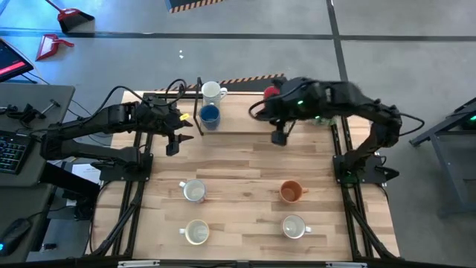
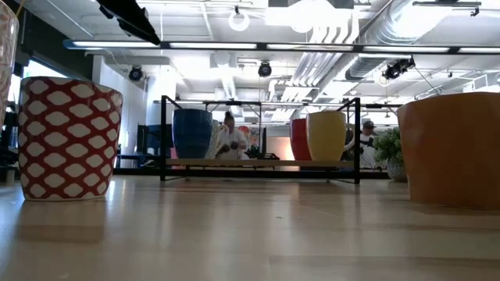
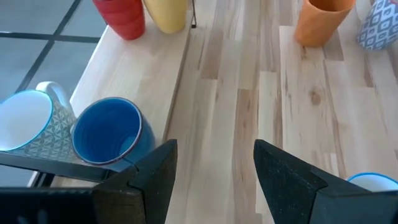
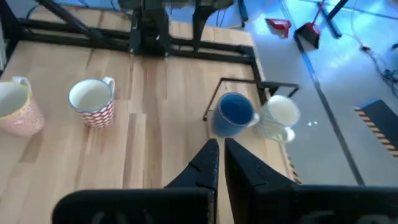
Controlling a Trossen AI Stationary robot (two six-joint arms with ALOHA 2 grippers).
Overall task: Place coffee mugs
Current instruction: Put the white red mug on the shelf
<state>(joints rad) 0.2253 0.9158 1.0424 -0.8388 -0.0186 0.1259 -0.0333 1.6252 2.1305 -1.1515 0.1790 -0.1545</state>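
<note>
Blue mug point(image 1: 210, 115) on shelf | left gripper point(image 1: 172, 143) agape (empty) | right gripper point(image 1: 279, 138) pinched closed, empty

A light wooden table point(image 1: 245, 164) fills the centre of the high view. At its upper edge runs a low shelf point(image 1: 245, 133) in a thin black frame. There a white mug point(image 1: 212, 91) stands above a blue mug point(image 1: 209, 115), left of centre; a red mug point(image 1: 272, 91) shows partly at upper centre. Lower down on the bare boards stand four mugs: white point(image 1: 194, 190), orange point(image 1: 291, 192), white point(image 1: 197, 232), white point(image 1: 294, 226).
</note>
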